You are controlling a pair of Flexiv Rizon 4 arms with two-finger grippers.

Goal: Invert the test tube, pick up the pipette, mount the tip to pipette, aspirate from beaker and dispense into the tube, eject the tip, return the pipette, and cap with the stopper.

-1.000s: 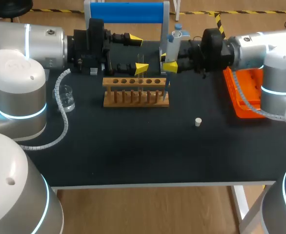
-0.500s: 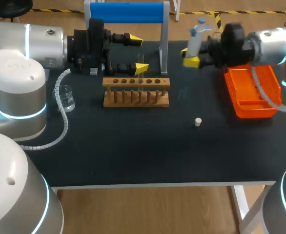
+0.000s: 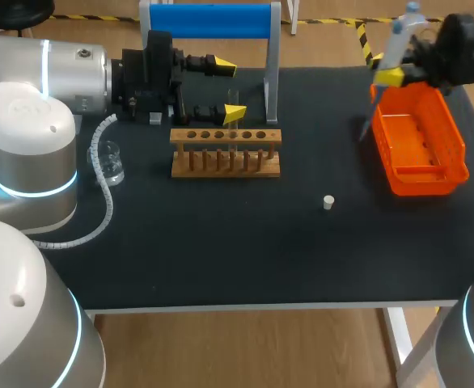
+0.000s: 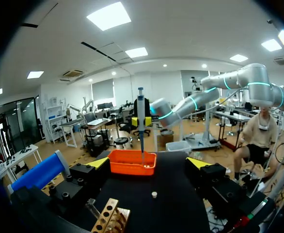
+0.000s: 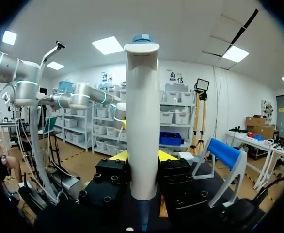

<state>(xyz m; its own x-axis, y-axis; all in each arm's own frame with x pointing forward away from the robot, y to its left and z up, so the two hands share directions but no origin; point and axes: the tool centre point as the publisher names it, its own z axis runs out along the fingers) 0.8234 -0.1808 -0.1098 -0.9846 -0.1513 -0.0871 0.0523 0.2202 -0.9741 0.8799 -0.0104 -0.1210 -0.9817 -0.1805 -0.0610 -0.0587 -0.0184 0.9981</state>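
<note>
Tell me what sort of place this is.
Probably a robotics lab bench set up for liquid handling: a wooden test tube rack, a glass beaker, and a pipette in the right tool.

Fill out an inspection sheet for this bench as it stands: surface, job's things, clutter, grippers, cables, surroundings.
Surface: black tabletop, no spills seen.
Job's things: glass test tube upright in the wooden rack; small glass beaker on the table by the left arm; white stopper loose on the table; blue-and-white pipette held aloft, its thin end above the edge of the orange plastic bin; blue-barred stand at the back.
Clutter: nothing seen.
Grippers: left gripper behind the rack, jaws open; right gripper, jaws shut on the pipette.
Cables: white spiral-wrapped cable loops onto the table beside the beaker.
Surroundings: nothing seen reaching over the table.
</note>
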